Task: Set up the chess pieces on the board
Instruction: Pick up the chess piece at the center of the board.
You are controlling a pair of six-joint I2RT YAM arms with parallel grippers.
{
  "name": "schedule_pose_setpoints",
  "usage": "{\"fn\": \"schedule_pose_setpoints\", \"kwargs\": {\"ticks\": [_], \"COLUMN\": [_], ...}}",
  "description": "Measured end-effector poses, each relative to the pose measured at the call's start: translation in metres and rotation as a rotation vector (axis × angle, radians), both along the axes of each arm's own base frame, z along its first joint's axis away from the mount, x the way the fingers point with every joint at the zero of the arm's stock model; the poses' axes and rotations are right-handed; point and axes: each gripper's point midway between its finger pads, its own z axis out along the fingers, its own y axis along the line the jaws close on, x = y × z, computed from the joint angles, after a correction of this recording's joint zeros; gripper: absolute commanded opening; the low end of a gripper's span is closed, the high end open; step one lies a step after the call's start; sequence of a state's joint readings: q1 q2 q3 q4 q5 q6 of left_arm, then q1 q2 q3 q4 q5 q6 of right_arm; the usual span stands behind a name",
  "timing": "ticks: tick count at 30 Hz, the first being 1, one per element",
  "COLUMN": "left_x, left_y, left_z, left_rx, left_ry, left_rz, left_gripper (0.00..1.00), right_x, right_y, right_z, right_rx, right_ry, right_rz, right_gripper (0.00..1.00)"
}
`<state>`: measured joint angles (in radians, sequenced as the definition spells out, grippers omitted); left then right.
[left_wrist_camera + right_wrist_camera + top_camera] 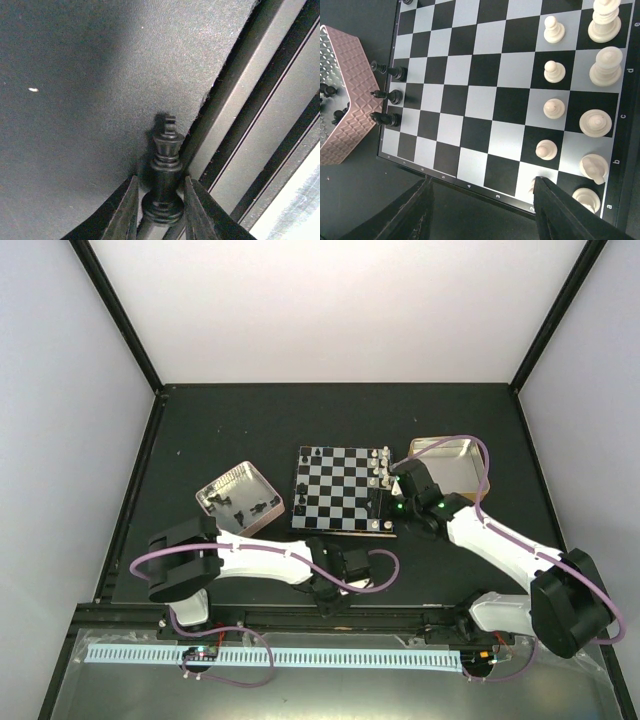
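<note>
The board (340, 490) lies mid-table; it also shows in the right wrist view (485, 100). Several black chess pieces (390, 95) stand on its left edge, and white pieces (600, 122) fill its right side. More black pieces (330, 91) lie in the pink-rimmed tin (238, 498). My left gripper (330, 590) is near the table's front edge, shut on a black king (166, 170) held between its fingers (127, 210). My right gripper (480, 200) is open and empty over the board's near edge, at the board's right side in the top view (398, 480).
A gold-rimmed tin (445, 460) stands right of the board, behind my right arm. The pink-rimmed tin (342, 100) sits close to the board's left edge. Metal rails (260, 125) run along the table's front edge beside my left gripper.
</note>
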<state>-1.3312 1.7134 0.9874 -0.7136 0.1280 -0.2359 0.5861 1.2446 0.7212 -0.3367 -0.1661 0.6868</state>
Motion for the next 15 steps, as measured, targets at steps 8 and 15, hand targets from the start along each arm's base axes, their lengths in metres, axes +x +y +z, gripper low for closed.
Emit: {"fn": "schedule_pose_setpoints", "kwargs": {"ticks": [8, 15], "left_x": [0.003, 0.017], "left_y": [0.001, 0.005], "left_z": [-0.001, 0.006], "left_rx": [0.011, 0.003], "left_ry": [-0.027, -0.103], "left_rz": [-0.023, -0.005], "left_gripper": [0.09, 0.08], "right_x": [0.003, 0.005], "right_y": [-0.003, -0.004], "right_z": [0.000, 0.004], "right_rx": [0.001, 0.040], "right_ry": [0.000, 0.010], "right_rz": [-0.011, -0.014], "right_gripper": [0.55, 0.55]}}
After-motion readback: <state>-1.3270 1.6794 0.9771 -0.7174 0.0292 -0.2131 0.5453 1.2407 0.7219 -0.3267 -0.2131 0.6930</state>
